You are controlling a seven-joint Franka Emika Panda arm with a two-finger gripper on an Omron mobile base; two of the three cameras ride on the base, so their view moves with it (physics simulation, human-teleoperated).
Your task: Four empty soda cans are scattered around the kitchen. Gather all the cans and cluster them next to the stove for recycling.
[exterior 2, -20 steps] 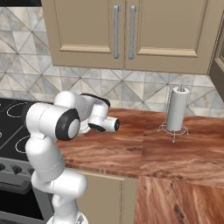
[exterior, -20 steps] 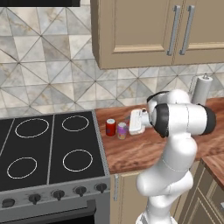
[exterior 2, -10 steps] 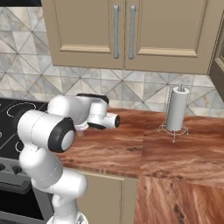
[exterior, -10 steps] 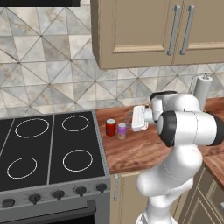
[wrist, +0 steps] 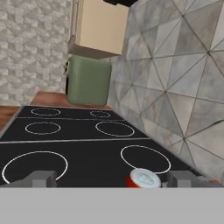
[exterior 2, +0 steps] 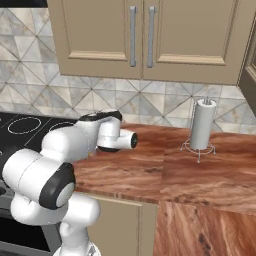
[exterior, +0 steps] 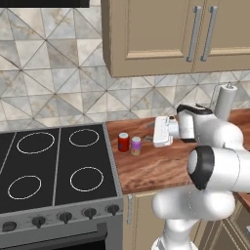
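Observation:
Two soda cans stand on the wooden counter (exterior: 161, 168) just right of the stove (exterior: 58, 166): a red can (exterior: 123, 142) and a pale purple can (exterior: 136, 145). My gripper (exterior: 156, 133) hovers level above the counter a little to their right, pointing left toward them and the stove, jaws open and empty. In the hand view the gripper (wrist: 113, 179) frames the silver top of the red can (wrist: 144, 178) low between the wide-apart fingertips (wrist: 41, 178), right of middle, with the black cooktop (wrist: 78, 148) stretching beyond.
A tall white paper-towel roll (exterior 2: 202, 131) on a wire stand sits at the back of the counter to the right. Beige wall cabinets (exterior: 180, 34) hang overhead. A green box-shaped thing (wrist: 89, 81) stands on the counter beyond the cooktop's far side.
The arm's elbow has swung down and toward the base while the hand stayed near the two cans. The jaws have stayed open.

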